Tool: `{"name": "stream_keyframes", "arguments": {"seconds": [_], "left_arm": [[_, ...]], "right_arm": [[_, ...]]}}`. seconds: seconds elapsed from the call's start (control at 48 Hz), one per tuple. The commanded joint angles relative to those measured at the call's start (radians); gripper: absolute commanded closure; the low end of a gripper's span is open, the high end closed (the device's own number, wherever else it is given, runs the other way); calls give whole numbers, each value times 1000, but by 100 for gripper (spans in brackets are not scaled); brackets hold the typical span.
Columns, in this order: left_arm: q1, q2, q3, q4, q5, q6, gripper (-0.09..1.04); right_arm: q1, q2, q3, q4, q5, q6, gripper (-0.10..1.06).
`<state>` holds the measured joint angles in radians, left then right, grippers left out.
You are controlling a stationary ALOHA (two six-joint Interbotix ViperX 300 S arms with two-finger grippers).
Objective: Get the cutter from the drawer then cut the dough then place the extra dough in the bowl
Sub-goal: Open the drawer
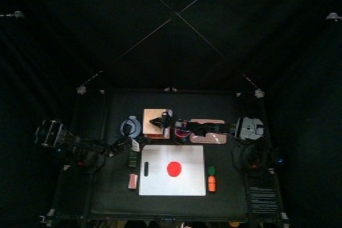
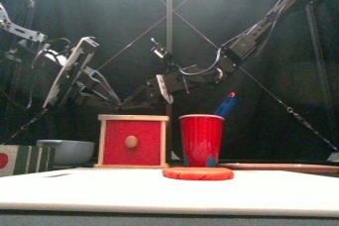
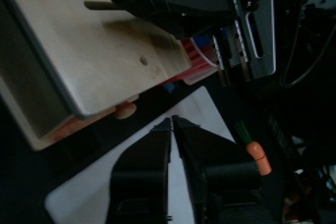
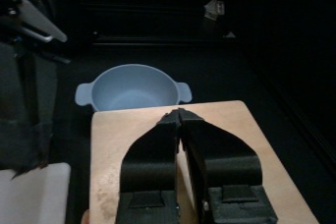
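Note:
The pale wooden box (image 2: 133,139) stands behind the white cutting board (image 2: 79,192), its red drawer front closed. A flat red dough disc (image 1: 171,167) lies on the board. No cutter is visible. The blue-grey bowl (image 4: 134,85) sits left of the box. My right gripper (image 4: 175,116) is shut and empty, hovering over the box's top (image 4: 171,159); in the top view the right gripper (image 1: 166,124) is above the box. My left gripper (image 3: 175,122) is shut and empty, raised to the left of the box (image 3: 92,61).
A red cup (image 2: 201,139) holding a blue toy knife (image 2: 228,102) stands right of the box. An orange toy (image 1: 211,182) lies right of the board and a small reddish one (image 1: 134,180) lies left of it.

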<state>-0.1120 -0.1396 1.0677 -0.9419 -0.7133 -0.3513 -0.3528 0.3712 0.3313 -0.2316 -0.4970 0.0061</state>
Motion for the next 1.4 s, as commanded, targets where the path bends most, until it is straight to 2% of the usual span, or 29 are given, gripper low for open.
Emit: {"name": "stream_keyframes", "arguments": {"seconds": [0.021,0.208,0.667,0.917,1.396], "left_arm": [[12,32,-35,0,-9,-46,23],[20,69,-51,0,-11,-132,17],[72,140,-78,-17,-11,-295,17],[78,184,-83,-31,-11,-417,18],[123,270,-158,-26,-11,-420,19]], "right_arm": [[-5,-14,-18,0,32,-3,101],[-3,2,-11,-2,80,-2,101],[21,5,-15,3,91,-6,101],[31,5,-20,5,91,-6,101],[38,5,-23,6,91,-3,101]]}}
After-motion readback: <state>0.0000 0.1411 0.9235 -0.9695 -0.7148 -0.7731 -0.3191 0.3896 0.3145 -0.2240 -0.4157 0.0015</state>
